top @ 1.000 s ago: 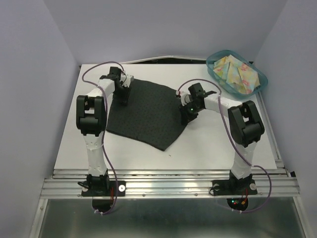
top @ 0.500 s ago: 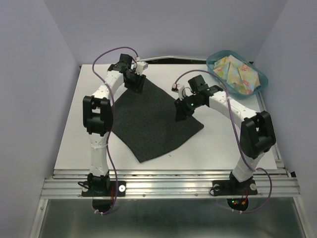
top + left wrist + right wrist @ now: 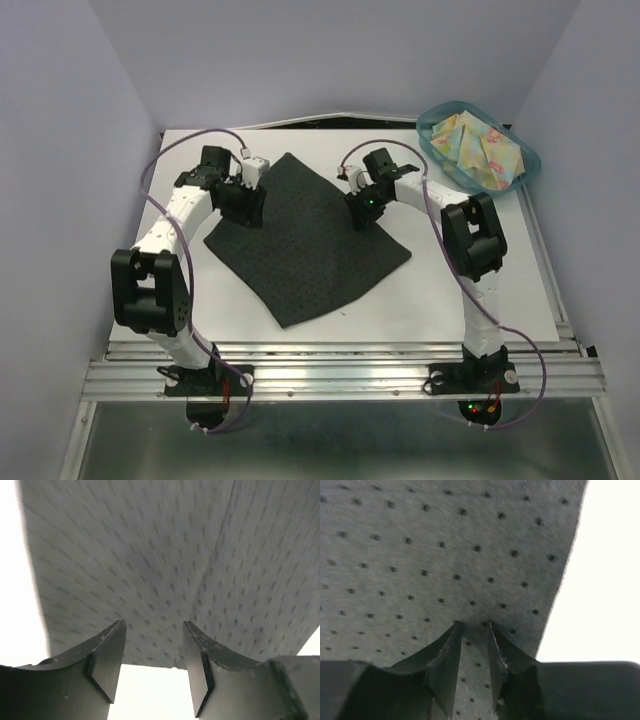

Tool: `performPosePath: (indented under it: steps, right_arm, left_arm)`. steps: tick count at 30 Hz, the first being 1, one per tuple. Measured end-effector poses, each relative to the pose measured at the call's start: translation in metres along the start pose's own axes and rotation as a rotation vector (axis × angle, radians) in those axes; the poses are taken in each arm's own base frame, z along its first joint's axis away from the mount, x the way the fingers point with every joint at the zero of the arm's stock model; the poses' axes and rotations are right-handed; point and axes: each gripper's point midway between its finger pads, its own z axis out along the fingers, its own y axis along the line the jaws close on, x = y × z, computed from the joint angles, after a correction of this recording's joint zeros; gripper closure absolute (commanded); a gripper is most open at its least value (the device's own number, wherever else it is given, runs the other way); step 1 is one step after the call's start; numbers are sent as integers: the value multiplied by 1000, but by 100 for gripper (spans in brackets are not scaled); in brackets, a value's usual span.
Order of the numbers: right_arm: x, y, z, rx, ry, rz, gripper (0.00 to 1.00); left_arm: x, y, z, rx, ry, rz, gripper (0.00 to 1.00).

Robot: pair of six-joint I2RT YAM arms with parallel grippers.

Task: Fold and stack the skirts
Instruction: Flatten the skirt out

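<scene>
At the left edge of the cloth, the left gripper (image 3: pixel 153 625) is released: its two fingers (image 3: pixel 107 655) stand well apart, with nothing between them but the skirt's hem and a strip of bare white table beyond it. The right gripper (image 3: pixel 474 626) is at the far right edge of the same cloth, still closing on it: its fingers (image 3: pixel 447 652) are drawn nearly together, their tips sunk into the dotted fabric, which puckers and darkens right around them, and only a thin strip of cloth shows in the gap.

The dark skirt (image 3: pixel 305 250) lies spread flat in the middle of the table (image 3: pixel 450 290) as one skewed sheet, with a corner pointing to the near side and another to the right. Both arms reach over it from the near edge, one on each side.

The flowered skirt (image 3: pixel 475 145) is bunched up inside the teal bin (image 3: pixel 531 152), which sits at the far right corner of the table, well apart from the dark skirt
</scene>
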Motion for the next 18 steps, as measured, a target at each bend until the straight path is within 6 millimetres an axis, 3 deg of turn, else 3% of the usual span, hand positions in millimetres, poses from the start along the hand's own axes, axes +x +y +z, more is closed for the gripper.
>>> performPosePath:
  steps: [5,8,10,14,18]
  right_arm:
    - [13,-4,-2,51,-12,-35,71]
    - [35,2,-8,60,-7,-42,71]
    - [51,11,-17,58,-4,-47,71]
    - [89,34,-32,9,32,-32,72]
    - [109,57,-40,-78,70,-10,72]
  left_arm:
    - [66,-6,34,38,166,-61,48]
    - [83,-8,47,40,203,-67,49]
    - [87,-10,53,37,215,-60,49]
    - [92,-18,86,55,254,-12,50]
    - [63,-30,111,65,246,60,50]
